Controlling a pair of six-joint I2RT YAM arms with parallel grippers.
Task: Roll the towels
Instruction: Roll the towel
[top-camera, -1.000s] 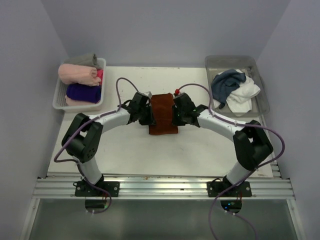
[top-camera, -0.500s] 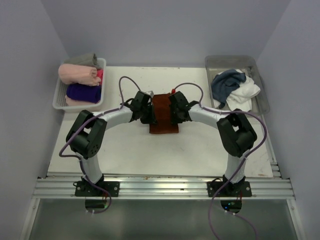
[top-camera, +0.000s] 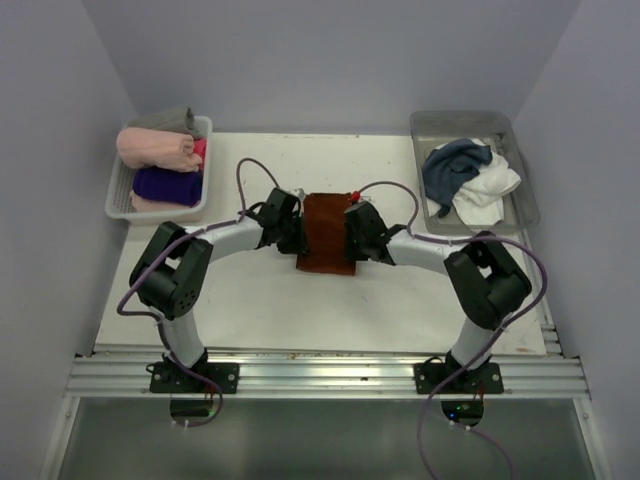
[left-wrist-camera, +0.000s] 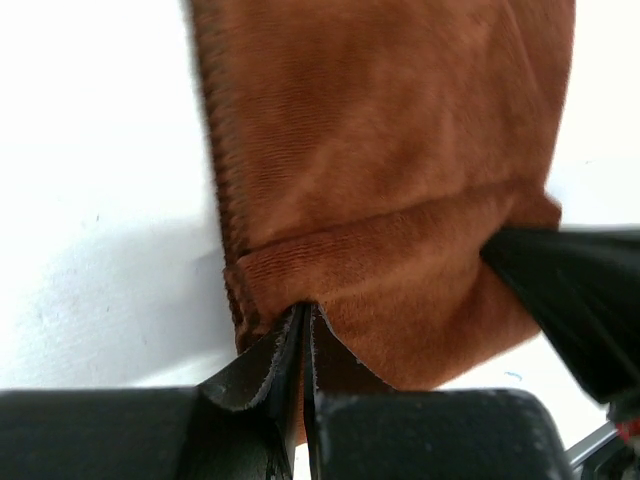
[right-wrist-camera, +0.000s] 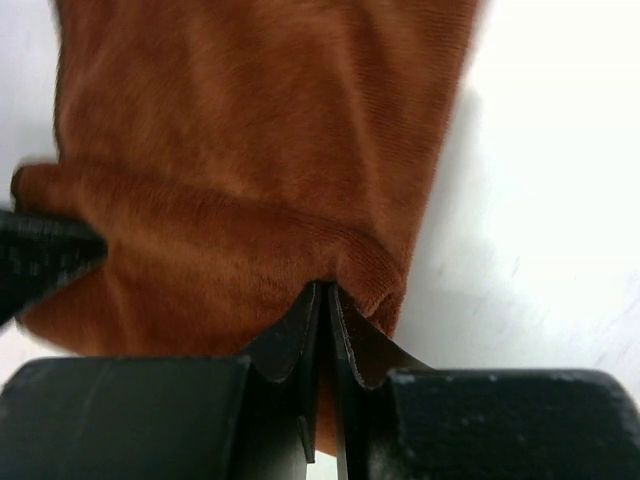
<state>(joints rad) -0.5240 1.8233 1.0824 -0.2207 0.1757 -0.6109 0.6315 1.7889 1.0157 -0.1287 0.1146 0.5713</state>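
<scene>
Lying at the middle of the table (top-camera: 400, 300), the rust towel (top-camera: 327, 232) was gripped from both sides. The left gripper (left-wrist-camera: 305, 325) was seen pinched on a raised fold at the towel's left edge, its jaws all but together with cloth between them. The right gripper (right-wrist-camera: 325, 300) was clamped likewise on the right edge. From above, both side edges were hidden under the wrists, and in each wrist view the opposite gripper was seen touching the same fold.

The blue towel (top-camera: 452, 165) and white towel (top-camera: 490, 188) lay crumpled together in a clear tray (top-camera: 528, 195) at the far right – close beside the right arm. At the far left, a basket (top-camera: 118, 195) held a pink roll (top-camera: 155, 148) and a purple roll (top-camera: 165, 185), with a grey cloth (top-camera: 172, 119) behind them.
</scene>
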